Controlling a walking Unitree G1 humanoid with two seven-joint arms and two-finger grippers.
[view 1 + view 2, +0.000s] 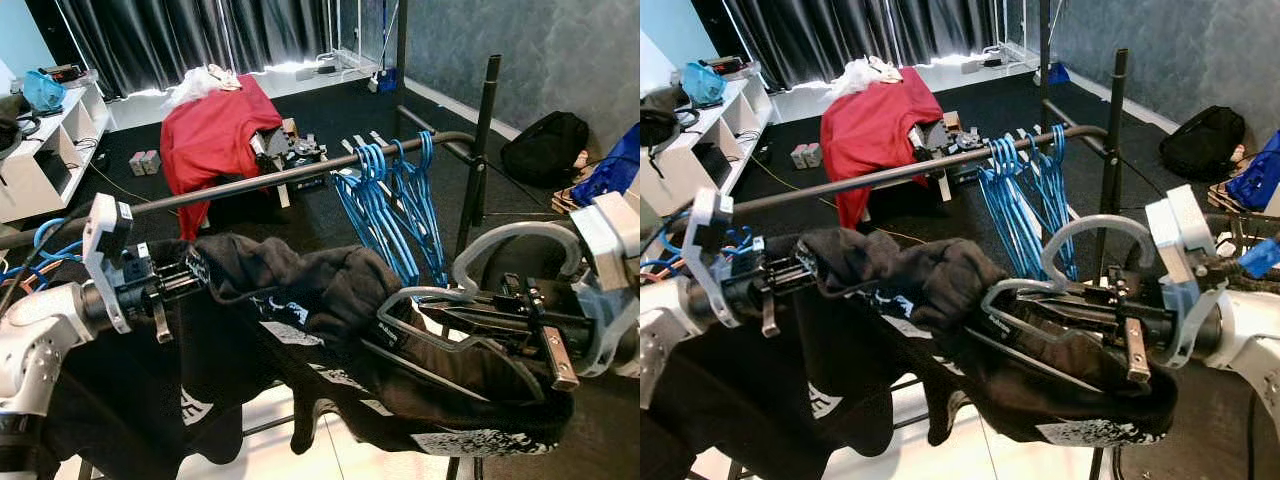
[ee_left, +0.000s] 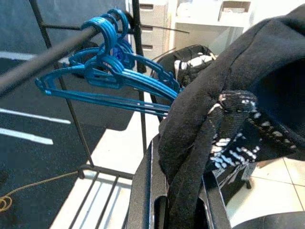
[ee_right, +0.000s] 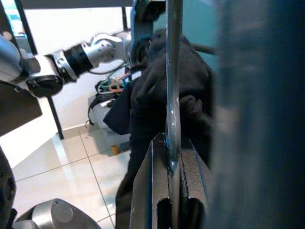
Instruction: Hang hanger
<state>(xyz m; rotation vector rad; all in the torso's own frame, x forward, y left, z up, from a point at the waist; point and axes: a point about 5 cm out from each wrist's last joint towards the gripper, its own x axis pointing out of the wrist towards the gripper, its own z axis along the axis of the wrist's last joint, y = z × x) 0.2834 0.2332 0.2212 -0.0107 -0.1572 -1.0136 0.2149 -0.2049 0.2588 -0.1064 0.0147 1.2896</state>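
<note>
Holding a grey hanger draped with a black garment between both arms, just in front of and below the black rack rail.

Right gripper: jaws pressed together on the hanger, near the base of its hook; right wrist view shows the grey bar pinched edge-on between the two black fingers. Hook curves up beside the rack's upright post, apart from the rail.

Left gripper: jaws clamped on a bunched fold of the black garment, cloth wedged between the fingers in the left wrist view. White print visible on the fabric.

Hanging on the rail: a bunch of blue hangers, close to the post, just behind the grey hanger.

Containers: white shelf unit at far left, with a blue bag on top; other contents too small to tell. Red cloth draped over something behind the rail. Black bag on the floor by the wall.
</note>
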